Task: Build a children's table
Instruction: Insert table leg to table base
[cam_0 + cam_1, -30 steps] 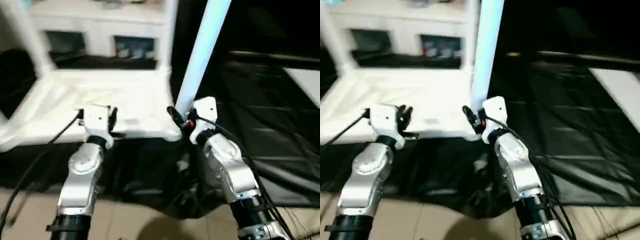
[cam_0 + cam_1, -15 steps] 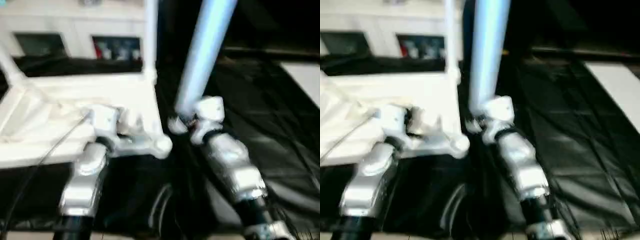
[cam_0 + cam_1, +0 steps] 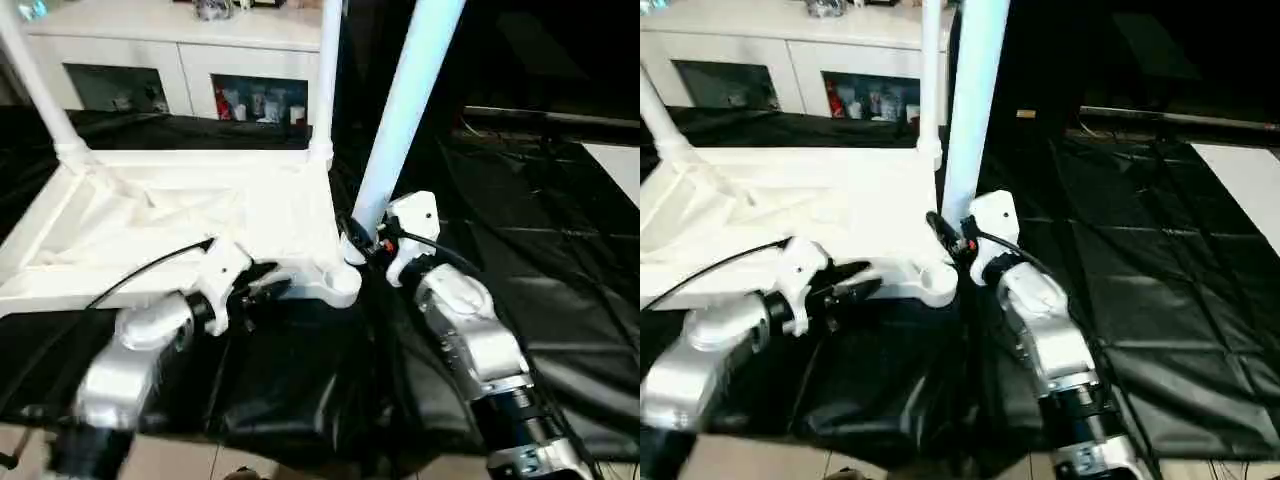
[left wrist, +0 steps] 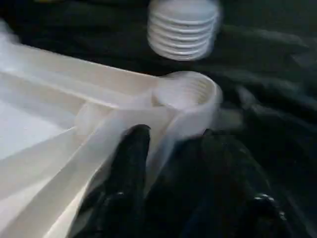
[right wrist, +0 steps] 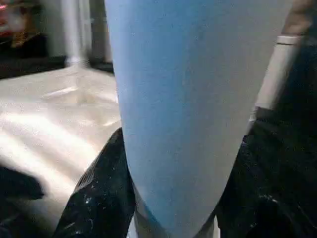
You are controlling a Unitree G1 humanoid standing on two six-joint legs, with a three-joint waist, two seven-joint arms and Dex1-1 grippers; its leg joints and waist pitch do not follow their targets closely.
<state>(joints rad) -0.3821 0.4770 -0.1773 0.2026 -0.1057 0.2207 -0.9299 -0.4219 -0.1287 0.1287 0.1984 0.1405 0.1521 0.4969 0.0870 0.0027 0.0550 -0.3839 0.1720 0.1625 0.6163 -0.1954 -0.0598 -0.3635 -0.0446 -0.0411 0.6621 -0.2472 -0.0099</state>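
The table top lies upside down on the black sheet, with two legs already standing in its far corners: one beyond the right gripper and one far off to the left. The left gripper reaches open for the near rim of the top, one black finger on either side of the wall, right beside the empty corner socket. The right gripper is clamped around a loose leg near its lower end, holding it nearly upright and leaning a little away from the top. Its ribbed end hangs just past the socket, close but not yet over the opening. The step in hand looks like fitting this third leg. Next, the right gripper would need to bring the ribbed end over the socket beside the left gripper, straighten the leg, then press or twist it in while the left gripper steadies the top.
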